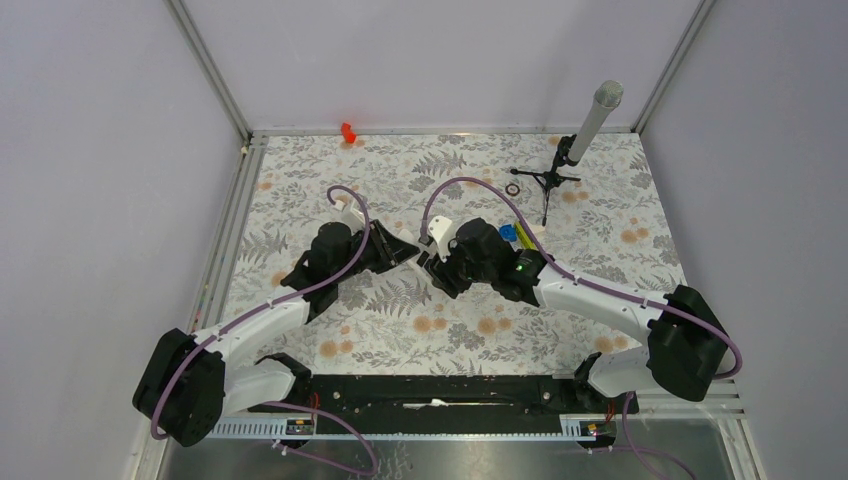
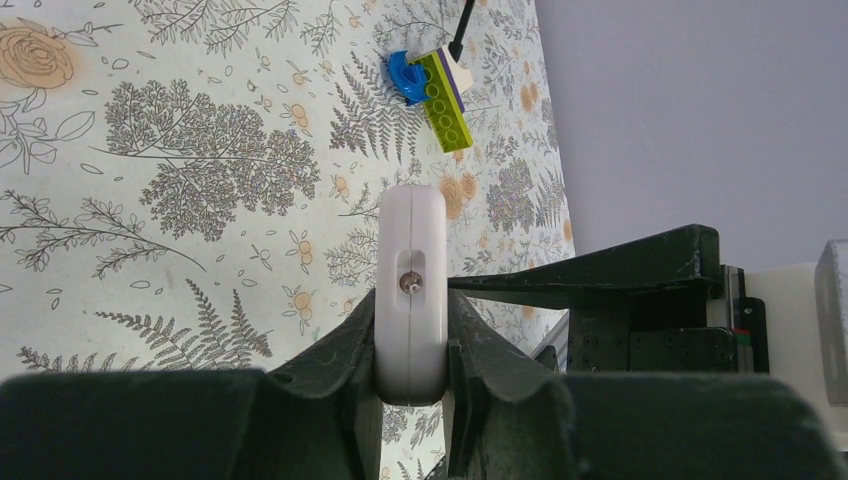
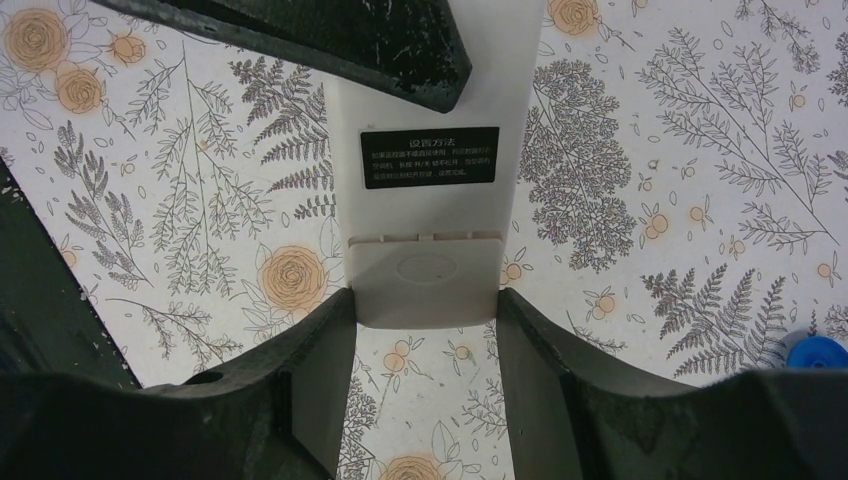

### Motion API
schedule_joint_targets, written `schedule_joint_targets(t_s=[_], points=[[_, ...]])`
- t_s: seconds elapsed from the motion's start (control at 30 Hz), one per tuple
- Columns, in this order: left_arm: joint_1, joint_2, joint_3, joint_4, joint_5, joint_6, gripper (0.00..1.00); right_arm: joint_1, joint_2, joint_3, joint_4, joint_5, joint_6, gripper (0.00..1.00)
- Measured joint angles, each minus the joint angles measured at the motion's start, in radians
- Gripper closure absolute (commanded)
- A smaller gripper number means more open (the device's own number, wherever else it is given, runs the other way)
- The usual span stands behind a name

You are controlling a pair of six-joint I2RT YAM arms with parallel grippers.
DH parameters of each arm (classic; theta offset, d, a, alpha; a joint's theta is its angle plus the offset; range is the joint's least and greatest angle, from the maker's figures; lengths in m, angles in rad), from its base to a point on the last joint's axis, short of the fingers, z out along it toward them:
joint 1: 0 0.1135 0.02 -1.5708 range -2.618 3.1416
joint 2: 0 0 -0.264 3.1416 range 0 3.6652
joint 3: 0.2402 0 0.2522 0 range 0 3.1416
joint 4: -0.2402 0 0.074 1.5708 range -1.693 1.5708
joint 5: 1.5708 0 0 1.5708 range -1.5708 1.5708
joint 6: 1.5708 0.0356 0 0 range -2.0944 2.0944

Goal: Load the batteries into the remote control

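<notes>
A: Where's the remote (image 2: 410,230)?

B: Up off the surface (image 2: 150,200), near the middle, with both arms meeting on it. The left hand (image 2: 412,300) is clamped across its thin sides, front and back, so it stands edge-on to that wrist camera.

A: Why hold it that way?

B: My guess is to turn the plain back toward the other arm. From the right wrist you see the black label (image 3: 430,157) and, below it, the battery cover (image 3: 425,272), which looks seated in its slot.

A: And the right hand (image 3: 425,300)?

B: Its fingers (image 3: 320,350) sit tight against both long edges at the cover end, with no gap showing. I read that as closed on the remote, placed to work the cover.

A: The batteries?

B: I can't find them in any view, and I can't tell whether they are inside.

A: Room to move?

B: The cover end is held between the right fingers, with bare surface beneath, so sliding toward that end looks unobstructed. A blue disc (image 2: 403,76) and a green block (image 2: 447,105) lie close by the right hand. The tight spot is the left hand's finger lying over the back just above the label.
</notes>
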Motion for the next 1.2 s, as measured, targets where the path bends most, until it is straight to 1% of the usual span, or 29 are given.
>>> schedule_joint_targets(t_s=[0.4, 0.7, 1.03, 1.2], points=[[0.010, 0.000, 0.000, 0.013, 0.051, 0.063, 1.00, 0.005, 0.031, 0.028, -0.016, 0.000, 0.036, 0.51], [0.018, 0.018, 0.000, 0.015, 0.060, 0.056, 1.00, 0.006, 0.073, 0.072, -0.053, 0.009, 0.060, 0.49], [0.022, 0.034, 0.000, 0.018, 0.072, 0.045, 1.00, 0.010, 0.106, 0.113, -0.108, 0.021, 0.102, 0.42], [0.035, 0.035, 0.000, 0.018, 0.085, 0.039, 1.00, 0.010, 0.113, 0.121, -0.112, 0.024, 0.116, 0.35]])
